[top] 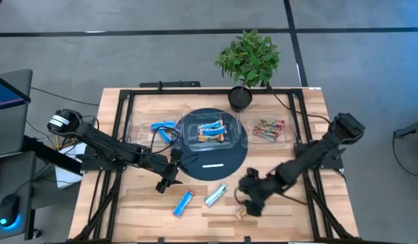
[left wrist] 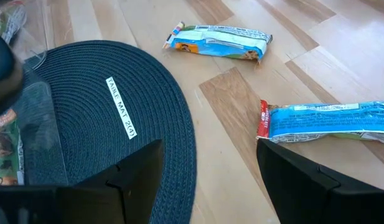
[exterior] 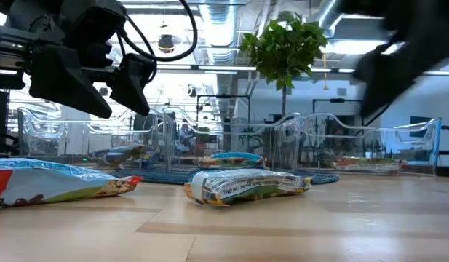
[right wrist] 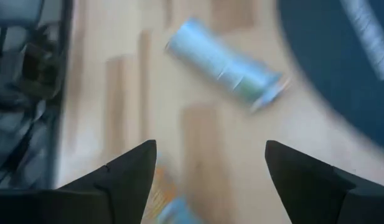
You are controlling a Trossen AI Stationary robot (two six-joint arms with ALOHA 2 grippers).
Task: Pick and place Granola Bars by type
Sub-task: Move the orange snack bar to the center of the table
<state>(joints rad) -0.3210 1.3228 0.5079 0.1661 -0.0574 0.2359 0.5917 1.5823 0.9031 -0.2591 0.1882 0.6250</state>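
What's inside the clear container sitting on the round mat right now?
The clear container on the dark round mat holds blue-wrapped granola bars with a tan-printed bar beside them. Whether more lie beneath them cannot be seen from above.

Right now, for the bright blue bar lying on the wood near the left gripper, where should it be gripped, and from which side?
Grip the blue bar across its narrow middle, coming straight down from above. It lies flat and long on the bare table, apart from the silver-green bar, so both long edges seem free. The open left gripper is nearest.
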